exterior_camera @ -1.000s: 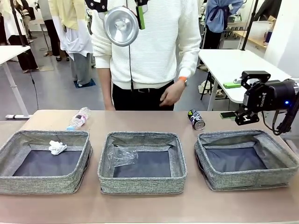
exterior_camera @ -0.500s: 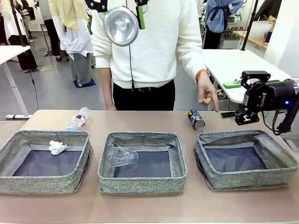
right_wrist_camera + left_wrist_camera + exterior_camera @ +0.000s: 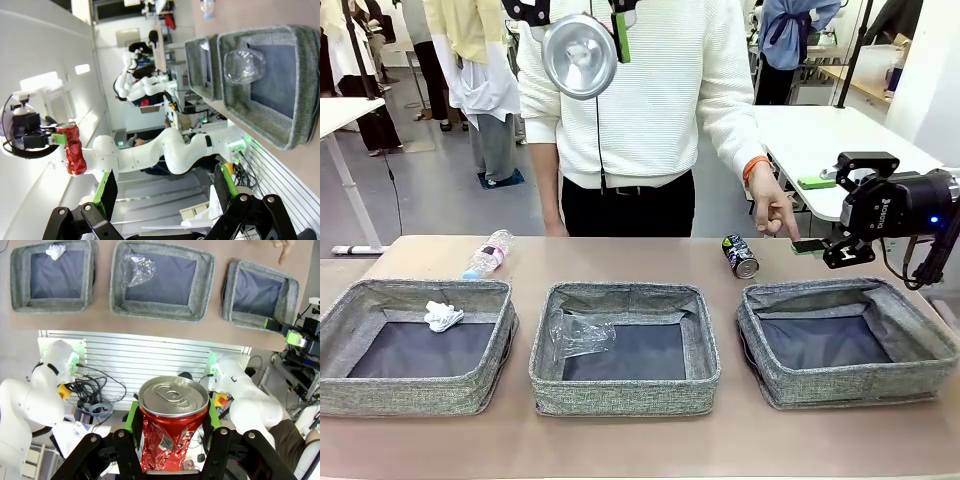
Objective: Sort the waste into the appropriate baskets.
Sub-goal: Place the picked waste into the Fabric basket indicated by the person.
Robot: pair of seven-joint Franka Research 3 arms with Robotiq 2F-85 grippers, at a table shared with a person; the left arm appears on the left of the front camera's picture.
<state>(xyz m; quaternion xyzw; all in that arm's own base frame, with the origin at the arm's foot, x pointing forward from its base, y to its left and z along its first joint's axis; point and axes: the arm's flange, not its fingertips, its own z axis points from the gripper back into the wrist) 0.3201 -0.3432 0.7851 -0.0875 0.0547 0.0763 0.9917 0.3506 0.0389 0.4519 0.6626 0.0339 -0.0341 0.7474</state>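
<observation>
A red dented can stands upright between green pads, with my left gripper shut on it high above the table. The same can shows far off in the right wrist view. Three grey baskets sit in a row: the left basket holds a white tissue wad, the middle basket a crumpled clear plastic piece, and the right basket shows only its dark floor. A dark can and a clear bottle lie on the table behind them. My right gripper hangs open behind the right basket.
A person stands at the far edge; one hand points down between the dark can and my right gripper. A white side table stands at the back right. From above, both arm bases and a slatted plate show below the baskets.
The person's hand has swung from the waist out to the right and now points down beside the dark can. Neither arm has moved.
</observation>
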